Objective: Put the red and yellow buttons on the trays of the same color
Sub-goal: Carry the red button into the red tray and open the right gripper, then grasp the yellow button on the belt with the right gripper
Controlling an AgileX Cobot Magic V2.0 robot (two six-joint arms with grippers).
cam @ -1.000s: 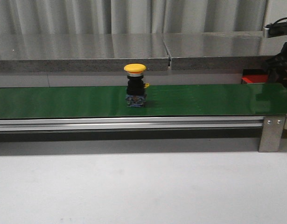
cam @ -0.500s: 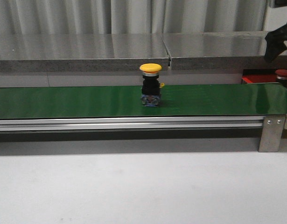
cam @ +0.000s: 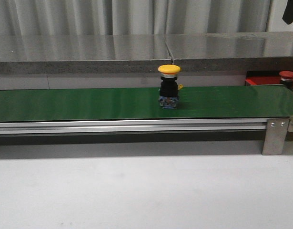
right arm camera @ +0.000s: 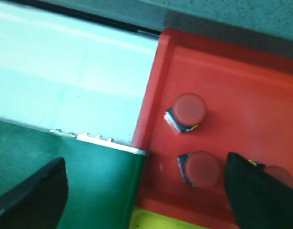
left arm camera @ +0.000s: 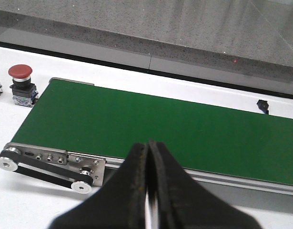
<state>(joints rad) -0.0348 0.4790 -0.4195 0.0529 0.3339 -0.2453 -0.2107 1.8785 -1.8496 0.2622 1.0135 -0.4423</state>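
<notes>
One yellow button [cam: 169, 88] stands upright on the green belt [cam: 79, 104]; no writing is legible. Red buttons [right arm camera: 190, 108] sit in the red tray [right arm camera: 241, 86]. Left end effector [left arm camera: 148, 191] clenched, empty; right end effector [right arm camera: 146, 191] spread wide above the tray.

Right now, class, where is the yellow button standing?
In the front view, the yellow button stands upright on the green belt, just right of its middle, well left of the red tray.
</notes>
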